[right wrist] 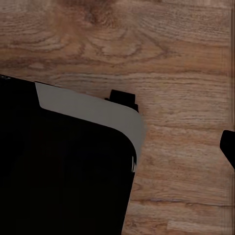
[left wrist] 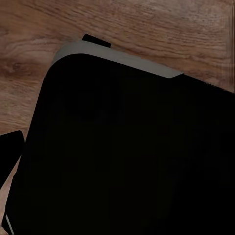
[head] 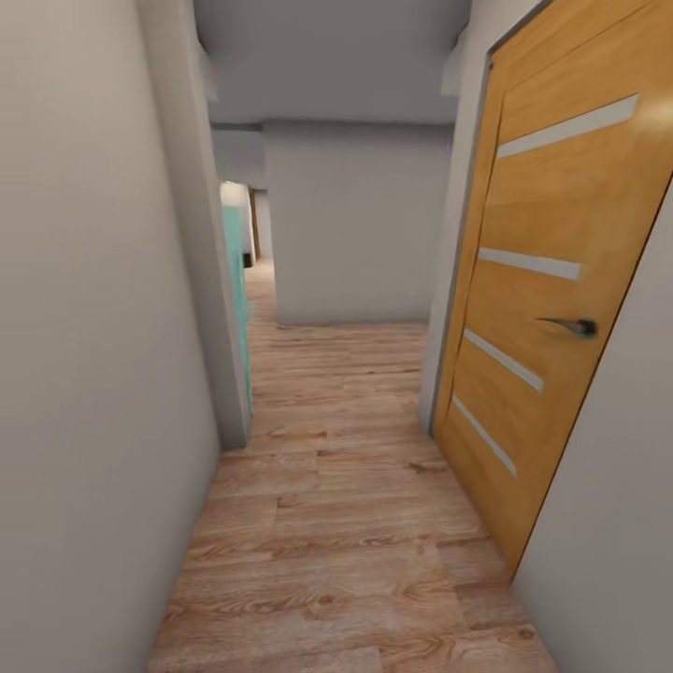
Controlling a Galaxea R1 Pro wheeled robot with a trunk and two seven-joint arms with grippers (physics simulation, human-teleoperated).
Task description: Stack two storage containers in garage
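Wood-plank flooring runs underfoot down a narrow corridor between pale walls. Orange wooden door, closed, on right, with dark lever handle. Wrist views: black robot body over planks. Gripper openings cannot be told. Storage containers' location unknown.

Hallway floor ahead, wall left, door right, end wall beyond

My head camera looks forward down narrow hallway; wood floor below. Both wrist cameras face down, close over same floor, above black robot base.
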